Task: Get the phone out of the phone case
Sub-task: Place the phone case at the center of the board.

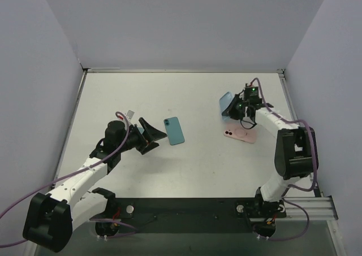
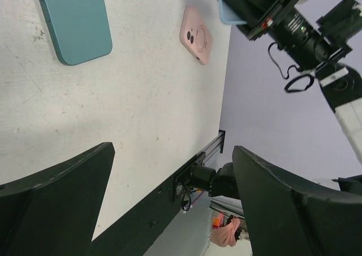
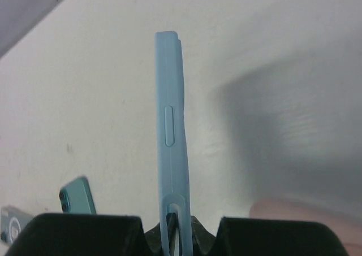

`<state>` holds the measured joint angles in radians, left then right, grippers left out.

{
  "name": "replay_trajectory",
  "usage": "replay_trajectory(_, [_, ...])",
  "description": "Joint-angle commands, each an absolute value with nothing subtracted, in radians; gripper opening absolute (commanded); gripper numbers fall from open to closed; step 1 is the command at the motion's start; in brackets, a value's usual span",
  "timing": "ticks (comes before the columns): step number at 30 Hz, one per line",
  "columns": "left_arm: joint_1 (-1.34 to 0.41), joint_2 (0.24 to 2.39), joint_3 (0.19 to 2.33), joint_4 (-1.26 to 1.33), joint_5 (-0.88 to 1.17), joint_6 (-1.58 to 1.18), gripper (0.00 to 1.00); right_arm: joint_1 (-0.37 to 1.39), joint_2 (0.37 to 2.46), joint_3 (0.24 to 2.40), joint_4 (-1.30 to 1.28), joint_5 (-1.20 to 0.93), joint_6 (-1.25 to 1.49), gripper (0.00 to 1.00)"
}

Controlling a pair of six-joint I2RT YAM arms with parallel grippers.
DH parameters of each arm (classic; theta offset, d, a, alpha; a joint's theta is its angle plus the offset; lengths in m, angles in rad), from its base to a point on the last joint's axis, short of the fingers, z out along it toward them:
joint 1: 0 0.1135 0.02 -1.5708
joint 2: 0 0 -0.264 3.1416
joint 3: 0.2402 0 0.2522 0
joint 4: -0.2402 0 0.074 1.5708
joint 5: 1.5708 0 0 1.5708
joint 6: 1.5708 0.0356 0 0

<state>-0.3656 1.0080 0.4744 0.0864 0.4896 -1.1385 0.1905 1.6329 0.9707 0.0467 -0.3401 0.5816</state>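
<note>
A teal phone point(image 1: 174, 130) lies flat, back up, near the middle of the table; it also shows in the left wrist view point(image 2: 76, 21) and the right wrist view point(image 3: 76, 195). My left gripper point(image 1: 158, 139) is open and empty just left of it, its jaws wide apart point(image 2: 172, 151). My right gripper point(image 1: 238, 106) is shut on a light blue phone case point(image 1: 227, 105) and holds it above the table at the right. In the right wrist view the case point(image 3: 172, 126) stands edge-on between the jaws point(image 3: 176, 236).
A pink phone point(image 1: 240, 135), back up, lies on the table just below my right gripper; it also shows in the left wrist view point(image 2: 196, 34). The table's near edge is a black rail point(image 1: 186, 208). Walls close in the table at the back and sides.
</note>
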Motion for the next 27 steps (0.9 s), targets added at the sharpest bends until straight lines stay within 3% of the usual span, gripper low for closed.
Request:
replay_trajectory(1, [-0.37,0.966,0.509,0.057,0.477,-1.104,0.97,0.034,1.716,1.125,0.014,-0.457,0.6,0.0])
replay_trajectory(6, [-0.371,0.962,0.528,0.041,0.476,-1.097,0.97,-0.138,1.851,1.232,0.009,-0.489,0.643,0.0])
replay_trajectory(9, [-0.371,0.968,0.534,0.044,0.477,-1.097,0.97,-0.192,1.894,1.261,0.003,-0.463,0.66,0.45])
replay_trajectory(10, [-0.371,0.972,0.538,0.044,0.479,-1.097,0.97,-0.201,1.898,1.267,-0.003,-0.416,0.657,0.72])
replay_trajectory(12, [-0.371,0.98,0.545,0.046,0.482,-1.092,0.97,-0.212,1.867,1.266,-0.069,-0.353,0.64,0.85])
replay_trajectory(13, [-0.371,0.982,0.551,0.045,0.483,-1.091,0.97,-0.212,1.846,1.256,-0.078,-0.294,0.629,0.97])
replay_trajectory(20, [-0.373,1.011,0.565,0.021,0.482,-1.071,0.97,-0.181,1.628,1.103,-0.133,-0.135,0.578,1.0])
replay_trajectory(27, [-0.373,1.014,0.563,0.029,0.492,-1.069,0.97,-0.137,1.67,1.02,-0.117,-0.196,0.522,1.0])
